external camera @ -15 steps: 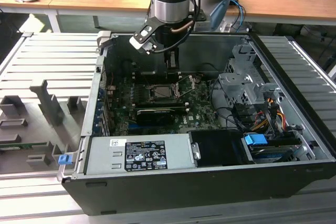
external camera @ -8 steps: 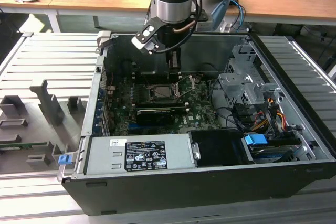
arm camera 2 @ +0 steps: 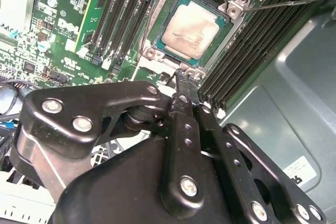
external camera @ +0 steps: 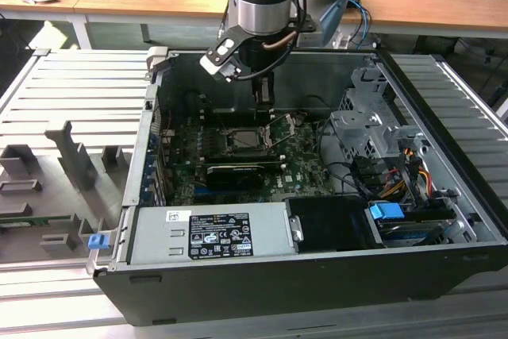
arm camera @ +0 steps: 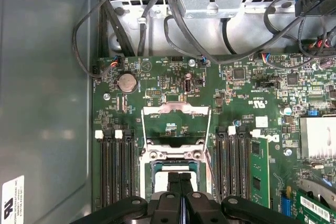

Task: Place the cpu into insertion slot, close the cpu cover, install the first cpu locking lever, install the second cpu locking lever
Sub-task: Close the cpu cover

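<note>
Found gripper (arm camera 2: 184,77) pinched fully closed and empty just above the socket's (arm camera 2: 229,9) edge, chip (arm camera 2: 190,29) lying flat in that socket, cover (arm camera: 176,109) folded back open.

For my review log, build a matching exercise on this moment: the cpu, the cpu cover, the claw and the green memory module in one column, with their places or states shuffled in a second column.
Things:
1. cpu
2. cpu cover
3. claw
4. green memory module

Places or states:
A. swung open, off the insertion slot
B. shut, tips close to the insertion slot's rim
C. standing on edge to one side of the insertion slot
D. lying in the insertion slot

Pairs: 1-D, 2-A, 3-B, 4-C
</note>
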Motion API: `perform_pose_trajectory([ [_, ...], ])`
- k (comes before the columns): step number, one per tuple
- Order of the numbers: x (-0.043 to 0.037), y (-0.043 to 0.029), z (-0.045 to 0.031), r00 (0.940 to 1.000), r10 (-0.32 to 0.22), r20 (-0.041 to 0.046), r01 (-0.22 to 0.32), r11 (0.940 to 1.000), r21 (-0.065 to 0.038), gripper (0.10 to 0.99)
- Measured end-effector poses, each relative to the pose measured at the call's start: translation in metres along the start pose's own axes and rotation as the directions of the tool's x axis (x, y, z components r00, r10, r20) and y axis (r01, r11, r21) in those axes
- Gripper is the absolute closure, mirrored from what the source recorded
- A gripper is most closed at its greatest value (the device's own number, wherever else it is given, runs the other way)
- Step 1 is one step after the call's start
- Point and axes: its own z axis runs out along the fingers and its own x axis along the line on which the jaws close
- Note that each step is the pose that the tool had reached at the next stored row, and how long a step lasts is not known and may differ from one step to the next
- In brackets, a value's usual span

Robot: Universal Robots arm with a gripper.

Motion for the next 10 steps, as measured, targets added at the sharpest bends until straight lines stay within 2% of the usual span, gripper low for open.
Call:
perform_pose_trajectory([
  [10, 0.0002, 0.0064, 0.0005, 1.0, 0.0, 0.0, 0.0, 1.0, 0.0, 0.98],
])
